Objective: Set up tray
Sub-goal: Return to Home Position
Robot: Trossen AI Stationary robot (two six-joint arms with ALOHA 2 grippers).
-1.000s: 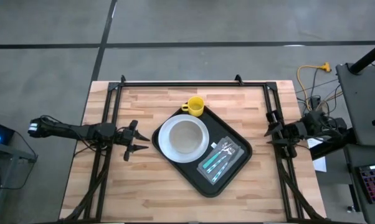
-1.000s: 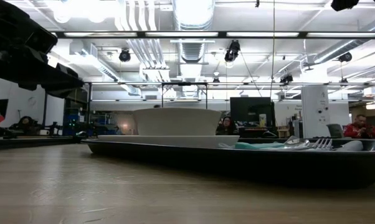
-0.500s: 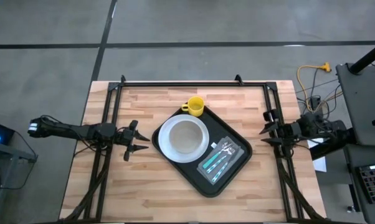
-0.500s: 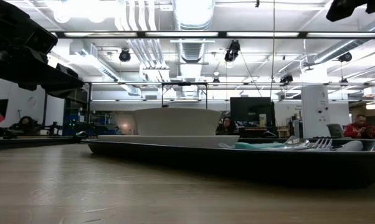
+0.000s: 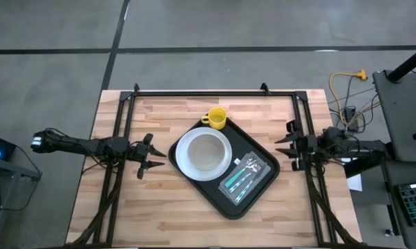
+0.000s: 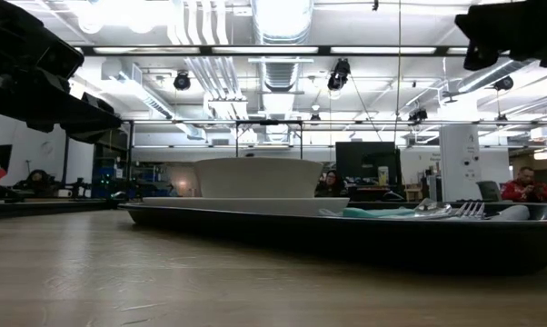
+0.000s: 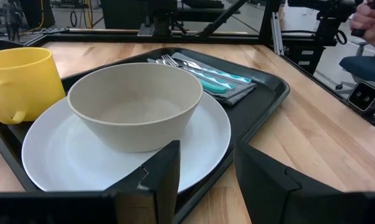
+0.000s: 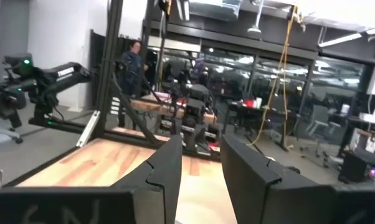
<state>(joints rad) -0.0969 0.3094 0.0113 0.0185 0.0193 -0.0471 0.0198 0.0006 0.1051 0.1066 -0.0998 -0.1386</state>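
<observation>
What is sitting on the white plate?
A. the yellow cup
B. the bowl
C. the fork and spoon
B: the bowl sits in the middle of the plate, while the cup stands beside the plate and the cutlery lies farther along the tray.

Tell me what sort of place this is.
Likely a robotics lab in a big industrial hall: bare ducts and strip lights overhead, a concrete floor around the wooden table, and a person seated in the background.
</observation>
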